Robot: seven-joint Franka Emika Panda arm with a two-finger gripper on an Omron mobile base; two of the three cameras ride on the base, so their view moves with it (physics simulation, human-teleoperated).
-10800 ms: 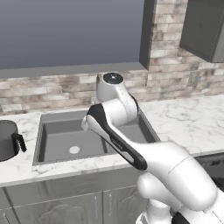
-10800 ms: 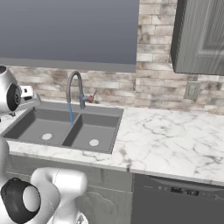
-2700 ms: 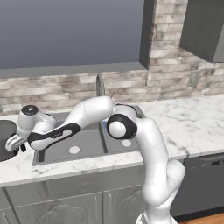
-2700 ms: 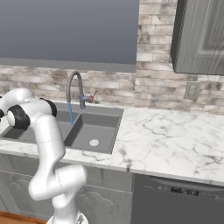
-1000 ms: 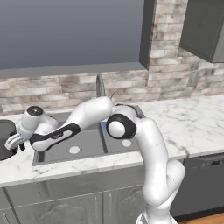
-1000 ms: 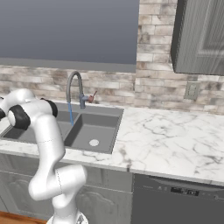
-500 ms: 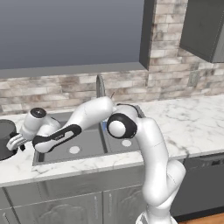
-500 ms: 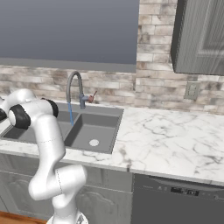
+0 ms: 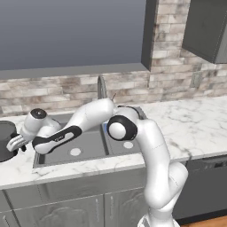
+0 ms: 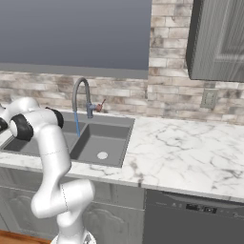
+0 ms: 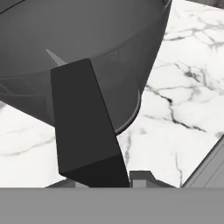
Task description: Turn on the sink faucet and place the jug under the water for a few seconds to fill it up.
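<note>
The jug point(image 9: 4, 138) is a wide dark grey pot on the counter left of the sink point(image 9: 91, 146), at the left edge of the left base view. My arm reaches far left, and my gripper point(image 9: 17, 143) sits at the jug's side. In the hand view the jug point(image 11: 87, 39) looms close, its black side handle point(image 11: 83, 127) running down between my gripper point(image 11: 103, 181) fingers, which sit tight against it. The sink faucet point(image 10: 80, 95) arches over the sink point(image 10: 114, 131), its reddish lever point(image 10: 100, 105) tilted up. A thin blue stream of water point(image 10: 77, 127) falls into the left basin.
Marble counter point(image 10: 181, 152) stretches right of the sink, with a dishwasher front point(image 10: 190, 214) below. A brick backsplash and a wall outlet point(image 10: 208, 99) stand behind. An upper cabinet point(image 10: 219, 38) hangs at the right. White marble point(image 11: 183, 87) surrounds the jug.
The gripper's fingers have closed in on the jug's handle over the last second. The arm has barely moved and the jug stays in place.
</note>
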